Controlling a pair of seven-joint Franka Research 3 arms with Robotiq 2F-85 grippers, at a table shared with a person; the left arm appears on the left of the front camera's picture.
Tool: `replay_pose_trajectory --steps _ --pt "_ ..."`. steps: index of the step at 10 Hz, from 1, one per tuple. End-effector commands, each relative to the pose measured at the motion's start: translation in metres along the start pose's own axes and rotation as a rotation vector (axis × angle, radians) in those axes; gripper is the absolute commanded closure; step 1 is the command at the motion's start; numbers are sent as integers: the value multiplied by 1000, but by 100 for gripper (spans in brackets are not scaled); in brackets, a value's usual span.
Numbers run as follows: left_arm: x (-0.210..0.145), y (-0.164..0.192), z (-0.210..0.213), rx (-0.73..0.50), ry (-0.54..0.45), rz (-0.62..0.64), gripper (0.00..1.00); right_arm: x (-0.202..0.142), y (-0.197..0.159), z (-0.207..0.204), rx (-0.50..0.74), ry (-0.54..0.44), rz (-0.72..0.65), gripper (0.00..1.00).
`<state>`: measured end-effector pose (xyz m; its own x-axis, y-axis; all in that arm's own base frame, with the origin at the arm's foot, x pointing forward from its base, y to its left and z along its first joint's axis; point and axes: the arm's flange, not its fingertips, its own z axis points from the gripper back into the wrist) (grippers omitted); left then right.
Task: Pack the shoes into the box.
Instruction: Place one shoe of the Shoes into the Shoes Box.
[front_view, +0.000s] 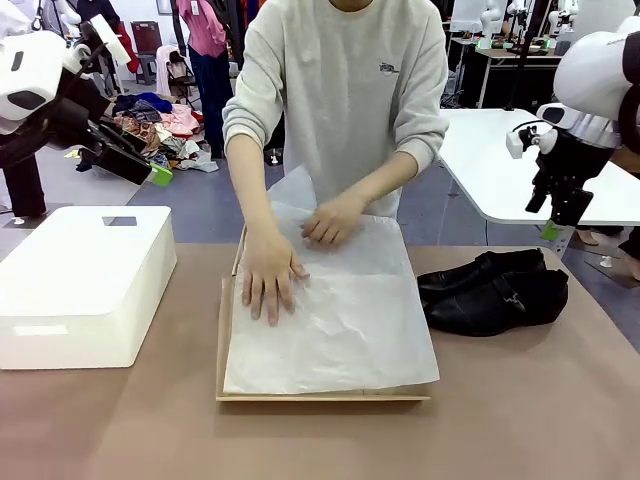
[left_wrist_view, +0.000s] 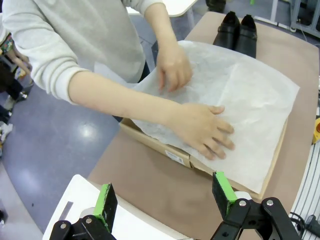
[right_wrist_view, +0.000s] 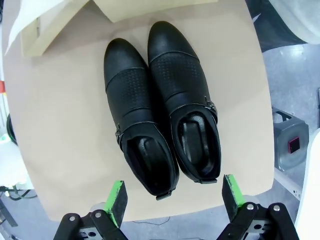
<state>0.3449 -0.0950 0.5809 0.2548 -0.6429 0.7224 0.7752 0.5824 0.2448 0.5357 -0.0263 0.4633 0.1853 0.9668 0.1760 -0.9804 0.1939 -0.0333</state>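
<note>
Two shoes (front_view: 492, 291) sit right of box (front_view: 320, 397); person's palms (front_view: 268, 272) press tissue (front_view: 345, 335) over box; left hand (left_wrist_view: 164, 194), right hand (right_wrist_view: 176, 194) gape wide, empty.

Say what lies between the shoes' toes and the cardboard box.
A short stretch of bare table; the right wrist view shows nothing else between the shoes and the box.

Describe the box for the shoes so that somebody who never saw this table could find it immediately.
Look at the middle of the tan table, directly in front of the person. There lies a low brown cardboard box covered with white tissue paper. The white plastic box on its left is taller and bare; the black shoes lie on its right.
</note>
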Motion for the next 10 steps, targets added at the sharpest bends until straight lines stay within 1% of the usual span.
replay_pose_trajectory --steps 1,3,6,10 --pt "0 1 -2 1 -14 -5 0 3 -7 -5 -61 37 -14 0" --pt "0 1 -2 1 -14 -5 0 -2 -31 -16 -51 46 14 0" --pt "0 1 -2 1 -14 -5 0 -7 -55 -31 -40 73 43 0" --pt "0 1 -2 1 -14 -5 0 -12 -74 -50 -19 60 2 0"
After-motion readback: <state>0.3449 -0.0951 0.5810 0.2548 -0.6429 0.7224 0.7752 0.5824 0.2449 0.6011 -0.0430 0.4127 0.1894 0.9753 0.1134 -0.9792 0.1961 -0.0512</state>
